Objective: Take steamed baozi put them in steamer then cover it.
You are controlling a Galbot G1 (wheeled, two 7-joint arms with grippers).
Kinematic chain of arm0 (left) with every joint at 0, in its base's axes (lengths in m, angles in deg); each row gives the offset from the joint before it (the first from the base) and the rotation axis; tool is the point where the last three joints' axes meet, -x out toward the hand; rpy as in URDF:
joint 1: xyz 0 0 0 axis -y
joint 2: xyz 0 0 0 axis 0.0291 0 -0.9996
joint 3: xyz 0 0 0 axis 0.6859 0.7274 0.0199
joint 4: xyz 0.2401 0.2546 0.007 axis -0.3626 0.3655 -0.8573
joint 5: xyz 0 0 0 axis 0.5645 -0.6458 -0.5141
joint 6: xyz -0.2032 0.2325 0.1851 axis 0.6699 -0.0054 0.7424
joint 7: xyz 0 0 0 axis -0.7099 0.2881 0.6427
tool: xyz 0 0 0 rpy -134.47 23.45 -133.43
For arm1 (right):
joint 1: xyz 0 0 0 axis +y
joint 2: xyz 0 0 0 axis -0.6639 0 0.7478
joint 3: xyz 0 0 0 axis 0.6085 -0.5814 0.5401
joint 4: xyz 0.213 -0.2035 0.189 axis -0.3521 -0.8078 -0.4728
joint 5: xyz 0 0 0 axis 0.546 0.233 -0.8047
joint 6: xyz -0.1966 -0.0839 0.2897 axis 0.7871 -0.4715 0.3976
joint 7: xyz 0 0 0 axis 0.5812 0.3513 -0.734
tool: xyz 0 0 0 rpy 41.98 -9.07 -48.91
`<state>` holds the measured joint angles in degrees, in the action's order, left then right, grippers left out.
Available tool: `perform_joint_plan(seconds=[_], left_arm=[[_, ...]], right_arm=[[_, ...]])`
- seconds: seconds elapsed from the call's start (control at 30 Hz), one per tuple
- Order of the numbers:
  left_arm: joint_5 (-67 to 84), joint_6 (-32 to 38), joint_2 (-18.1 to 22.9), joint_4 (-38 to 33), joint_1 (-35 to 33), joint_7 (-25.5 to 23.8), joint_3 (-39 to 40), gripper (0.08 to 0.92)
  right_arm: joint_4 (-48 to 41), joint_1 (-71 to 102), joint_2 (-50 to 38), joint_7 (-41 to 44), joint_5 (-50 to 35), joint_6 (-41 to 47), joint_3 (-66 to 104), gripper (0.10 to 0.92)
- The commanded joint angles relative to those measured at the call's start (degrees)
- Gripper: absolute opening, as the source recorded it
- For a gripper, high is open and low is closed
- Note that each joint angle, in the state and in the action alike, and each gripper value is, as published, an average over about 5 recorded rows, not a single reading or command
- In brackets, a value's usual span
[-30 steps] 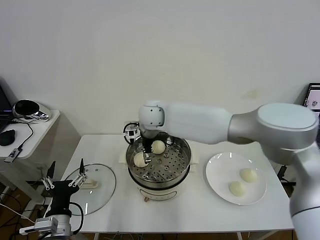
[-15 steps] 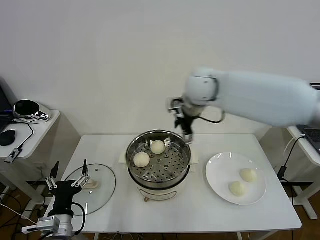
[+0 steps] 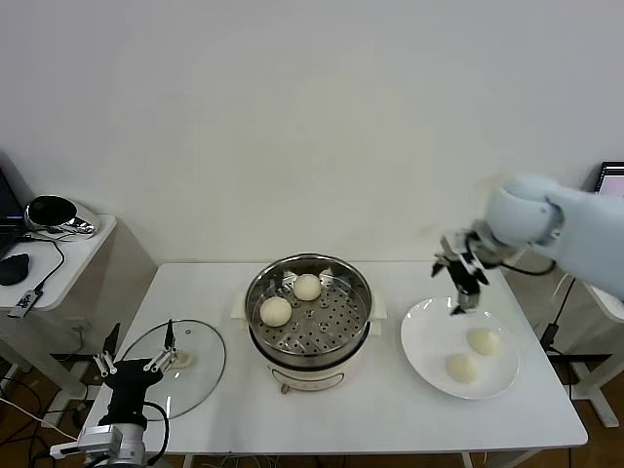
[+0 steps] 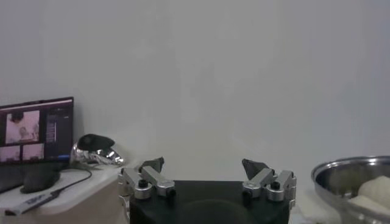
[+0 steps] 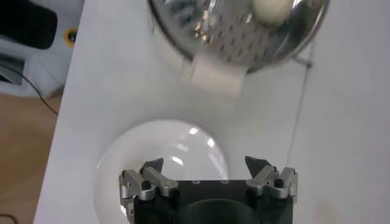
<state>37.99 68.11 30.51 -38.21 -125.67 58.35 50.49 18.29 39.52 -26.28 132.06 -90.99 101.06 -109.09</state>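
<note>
The steamer (image 3: 359, 291) stands mid-table with two steamed baozi (image 3: 276, 310) (image 3: 308, 287) on its perforated tray. Two more baozi (image 3: 484, 340) (image 3: 462, 368) lie on the white plate (image 3: 426, 334) to the right. My right gripper (image 3: 456, 292) hangs open and empty above the plate's far edge. In the right wrist view this gripper (image 5: 204, 163) is over the plate (image 5: 163, 152), with the steamer (image 5: 210, 45) beyond. The cover (image 3: 200, 375), a glass lid, lies flat left of the steamer. My left gripper (image 3: 138, 336) stays raised at the lid's near-left side, open (image 4: 204, 164) and empty.
A side table (image 3: 73, 249) at the far left carries a shiny helmet-like object (image 3: 54, 212) and a mouse (image 3: 14, 267). A laptop screen (image 4: 35, 128) shows in the left wrist view. A monitor edge (image 3: 611, 185) sits at the far right.
My right arm has swung from inside the steamer, up and to the right, to above the plate, leaving two baozi in the steamer. The left gripper has sunk slightly.
</note>
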Motion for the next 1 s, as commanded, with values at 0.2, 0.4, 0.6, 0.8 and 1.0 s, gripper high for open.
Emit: perform_joint_plan(seconds=[0.2,0.4,0.6,0.8,1.0], left_arm=[[1.9,-1.3,0.1,1.5,-0.1,0.3,-0.5,0.823],[2.4,-1.6,0.2,2.3,-0.1,0.4,-0.4,0.823],[2.4,-1.5,0.3,2.4,-0.2,0.4,-0.6,0.823],[2.3,-1.5,0.5,2.2,-0.3,0.3,-0.9,0.823],[2.1,-1.5,0.5,2.0,-0.3,0.3,-1.0,0.823]], right_arm=[[-3.2,33.4,-6.8,-3.5,15.6,-5.8,21.5,0.823],[-5.7,35.0,-4.9,-4.6,16.7,-5.2,21.6,0.823],[-7.6,35.6,-3.3,-5.6,17.1,-4.9,21.5,0.823],[-10.5,36.6,-0.8,-7.1,17.2,-5.0,22.4,0.823],[-12.0,38.7,1.2,-7.8,17.2,-4.6,24.0,0.823]])
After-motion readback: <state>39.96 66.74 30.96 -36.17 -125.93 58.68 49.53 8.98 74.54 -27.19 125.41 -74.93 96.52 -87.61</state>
